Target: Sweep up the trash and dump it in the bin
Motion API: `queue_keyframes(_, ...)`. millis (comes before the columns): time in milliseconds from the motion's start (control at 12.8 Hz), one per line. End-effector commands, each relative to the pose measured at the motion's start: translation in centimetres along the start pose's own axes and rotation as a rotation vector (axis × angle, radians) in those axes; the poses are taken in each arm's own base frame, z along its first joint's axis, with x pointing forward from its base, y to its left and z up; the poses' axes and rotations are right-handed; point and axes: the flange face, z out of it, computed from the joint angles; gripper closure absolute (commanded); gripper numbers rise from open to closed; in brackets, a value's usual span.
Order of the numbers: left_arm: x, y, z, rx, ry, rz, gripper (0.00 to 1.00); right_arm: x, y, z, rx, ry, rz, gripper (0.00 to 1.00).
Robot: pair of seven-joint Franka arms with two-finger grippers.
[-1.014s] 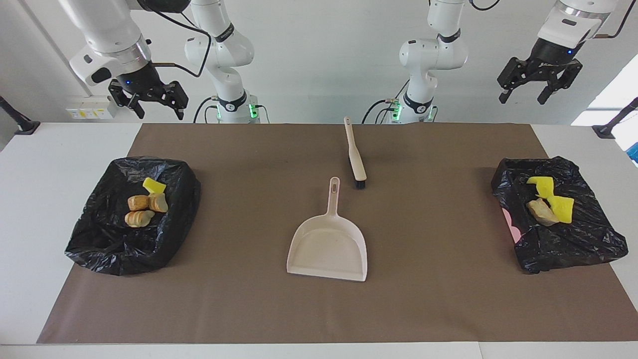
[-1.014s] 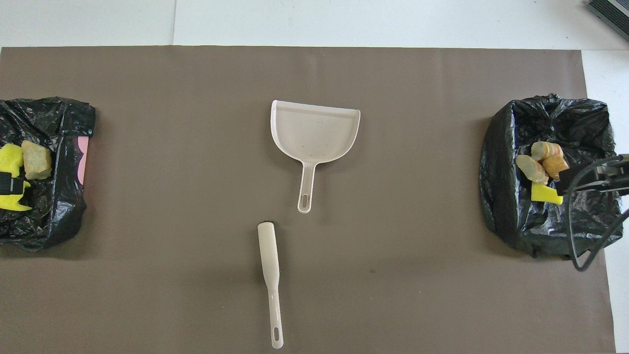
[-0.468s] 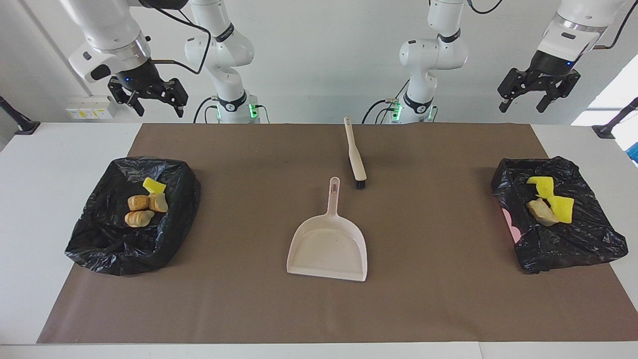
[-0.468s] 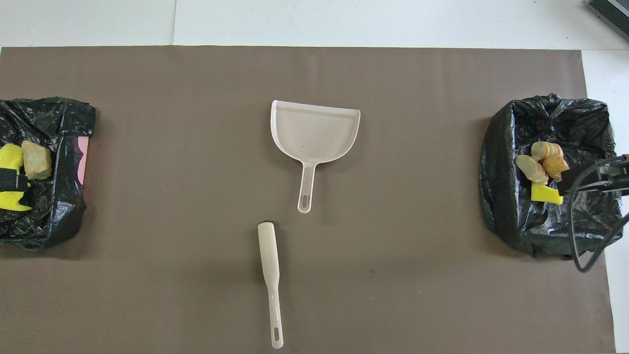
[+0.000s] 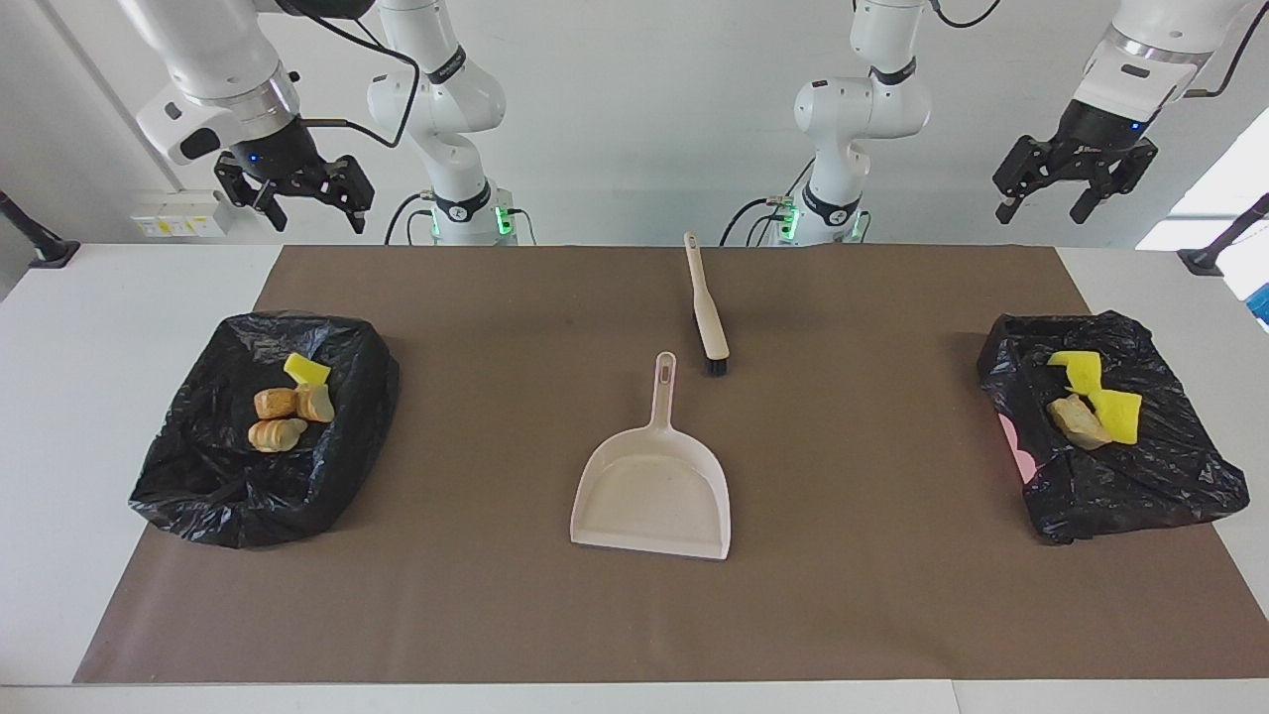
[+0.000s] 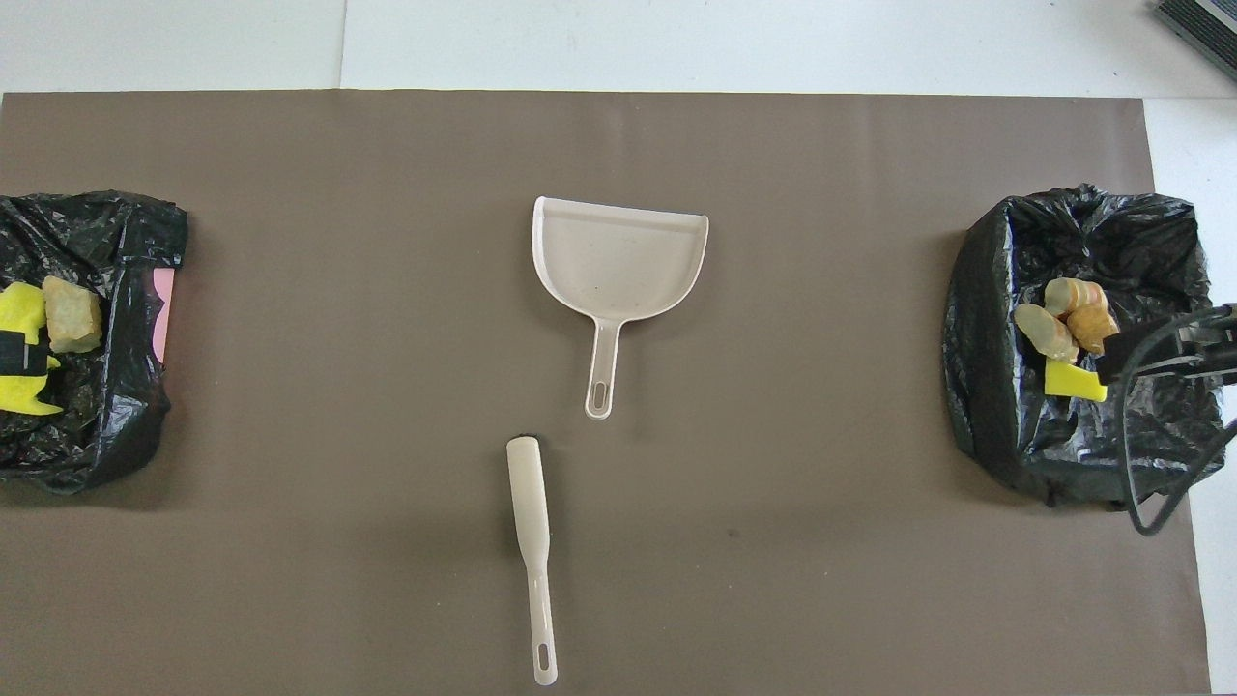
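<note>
A white worktop fills my screens, with a brown paper mat laid over most of it. At the mat's centre I see the beige dustpan lying flat, its handle pointing to twelve o'clock in the facing view, toward the robots. The brush lies just beside that handle's tip, nearer to the robots, bristles down on the mat.

All the trash I can find sits in two bins lined with black bags. The bin at the right arm's end holds one yellow sponge scrap and tan bread chunks touching each other. The bin at the left arm's end holds yellow sponge scraps and one tan chunk against them.

My right hand hangs high over the worktop's edge at the right arm's end, fingers spread and holding nothing. My left hand hangs high at the left arm's end, fingers likewise apart and empty.
</note>
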Motion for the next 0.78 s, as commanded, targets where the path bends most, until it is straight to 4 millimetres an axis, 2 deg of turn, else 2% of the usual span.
queue_keyframes(0,-0.4,-0.4,0.1,0.014,0.001,-0.011,0.00,-0.5,0.1,-0.4,0.019,0.005,-0.027,0.00)
queue_keyframes(312,-0.3,-0.5,0.3,0.015,-0.005,-0.016,0.00,-0.5,0.2,-0.3,0.019,0.003,-0.025,0.00)
queue_keyframes(468,-0.4,-2.0,0.3,0.017,-0.004,-0.043,0.00,-0.5,0.3,-0.3,0.019,0.003,-0.024,0.00)
queue_keyframes(702,-1.2,-7.9,0.1,0.026,-0.002,-0.160,0.00,-0.5,0.3,-0.4,0.019,0.005,-0.024,0.00)
